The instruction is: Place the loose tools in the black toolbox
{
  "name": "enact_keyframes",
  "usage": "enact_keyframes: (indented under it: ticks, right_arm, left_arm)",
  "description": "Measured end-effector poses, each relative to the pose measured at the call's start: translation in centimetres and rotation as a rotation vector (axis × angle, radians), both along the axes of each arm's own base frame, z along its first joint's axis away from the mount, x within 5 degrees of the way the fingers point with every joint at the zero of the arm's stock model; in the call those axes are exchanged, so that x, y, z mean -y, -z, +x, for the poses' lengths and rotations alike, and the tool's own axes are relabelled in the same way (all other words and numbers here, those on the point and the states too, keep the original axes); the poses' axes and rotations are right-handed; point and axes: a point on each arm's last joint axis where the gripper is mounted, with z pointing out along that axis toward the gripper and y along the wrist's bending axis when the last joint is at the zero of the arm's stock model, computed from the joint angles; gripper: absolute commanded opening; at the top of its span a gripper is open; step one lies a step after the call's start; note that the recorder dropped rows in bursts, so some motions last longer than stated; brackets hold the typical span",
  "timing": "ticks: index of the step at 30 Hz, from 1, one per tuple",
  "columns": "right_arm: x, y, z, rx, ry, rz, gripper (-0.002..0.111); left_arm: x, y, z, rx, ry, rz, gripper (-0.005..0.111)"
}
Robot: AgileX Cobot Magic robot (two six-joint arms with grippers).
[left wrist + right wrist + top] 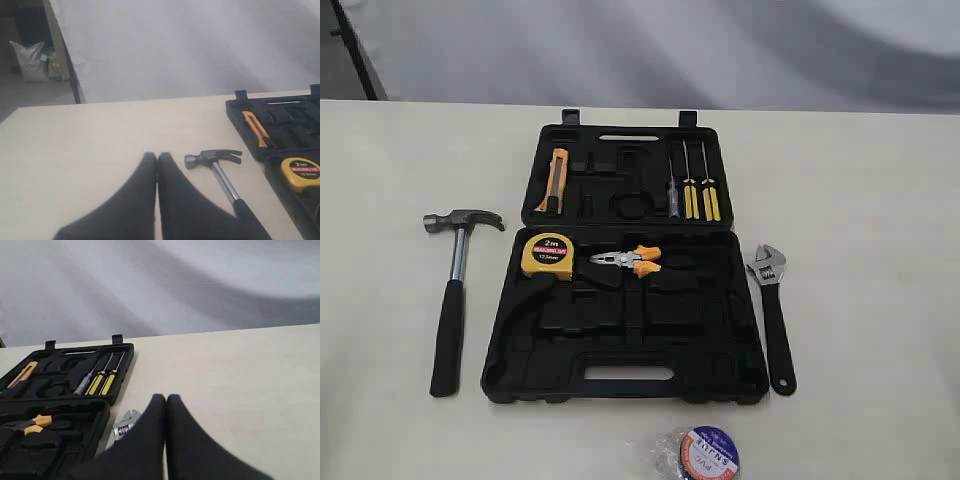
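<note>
Three tools lie loose on the desk [880,200] around the open toolbox [720,385]. The hammer [460,290] is just beside its left edge, the wrench [772,315] is just beside its right edge, and the tape roll [705,452] sits in front of its handle side. Both pairs of fingers are pressed together and hold nothing. The left fingers [140,200] hang well away from the hammer, and the right fingers [145,440] hang well away from the wrench.
</note>
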Motion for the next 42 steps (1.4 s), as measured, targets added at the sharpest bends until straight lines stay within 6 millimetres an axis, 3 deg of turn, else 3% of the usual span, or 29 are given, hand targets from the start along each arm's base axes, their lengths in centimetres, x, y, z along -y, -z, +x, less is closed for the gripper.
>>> enact_keyframes:
  ticks: [22, 26, 34, 38, 42]
  right_arm:
    - [0.0, 0.0, 0.0, 0.0, 0.0, 0.007, 0.0]
    - [-0.2, -0.2, 0.0, 0.025, -0.004, 0.146, 0.0]
    - [-0.1, -1.6, 0.1, 0.183, 0.02, 0.64, 0.0]
    - [0.3, -2.1, 0.0, 0.244, 0.043, 0.649, 0.0]
    - [0.3, -4.9, -0.5, 0.328, 0.022, 0.496, 0.0]
  left_arm:
    - [0.0, 0.0, 0.0, 0.0, 0.0, 0.0, 0.001]
    - [0.0, 0.0, 0.0, 0.0, 0.0, 0.0, 0.001]
    - [0.0, 0.0, 0.0, 0.0, 0.0, 0.0, 0.001]
    - [0.0, 0.0, 0.0, 0.0, 0.0, 0.0, 0.001]
    - [0.0, 0.0, 0.0, 0.0, 0.0, 0.0, 0.001]
